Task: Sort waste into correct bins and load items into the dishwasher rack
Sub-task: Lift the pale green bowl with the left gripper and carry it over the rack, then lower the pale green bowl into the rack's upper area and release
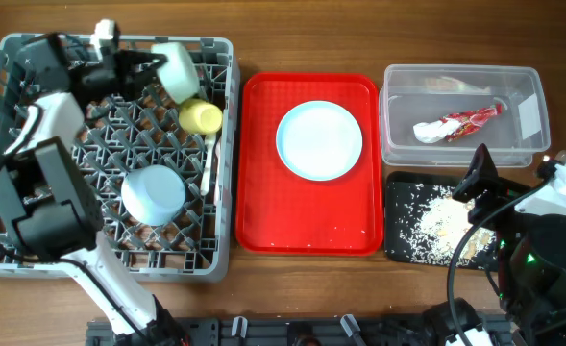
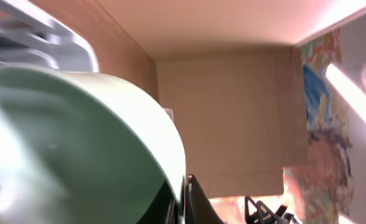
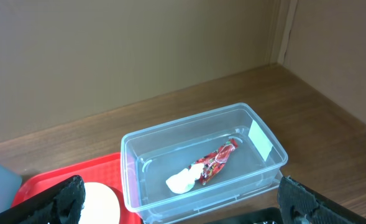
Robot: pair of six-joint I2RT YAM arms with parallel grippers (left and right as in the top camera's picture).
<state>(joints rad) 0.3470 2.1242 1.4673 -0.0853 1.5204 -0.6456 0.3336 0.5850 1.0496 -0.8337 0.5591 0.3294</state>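
My left gripper [image 1: 156, 69] reaches over the back of the grey dishwasher rack [image 1: 220, 252], shut on the rim of the mint-green bowl [image 1: 178, 69]. That bowl is tipped on its side. In the left wrist view the bowl [image 2: 77, 143] fills the left half, its rim pinched at my left gripper [image 2: 186, 202]. A yellow cup [image 1: 201, 117] and an upturned pale bowl [image 1: 153, 195] sit in the rack. The pale blue plate [image 1: 319, 140] lies on the red tray [image 1: 258, 192]. My right gripper [image 1: 484, 187] hangs open over the black tray [image 1: 398, 240], which holds crumbs [image 1: 441, 226]. The clear tub [image 1: 398, 144] holds the wrapper [image 1: 470, 119] and napkin [image 1: 429, 132].
A white utensil [image 1: 209, 163] lies along the rack's right side. In the right wrist view my open right gripper [image 3: 187, 211] frames the clear tub [image 3: 266, 163], with the wrapper [image 3: 217, 160], napkin [image 3: 181, 180], plate [image 3: 102, 202] and red tray [image 3: 46, 177]. Bare wood lies behind the tub.
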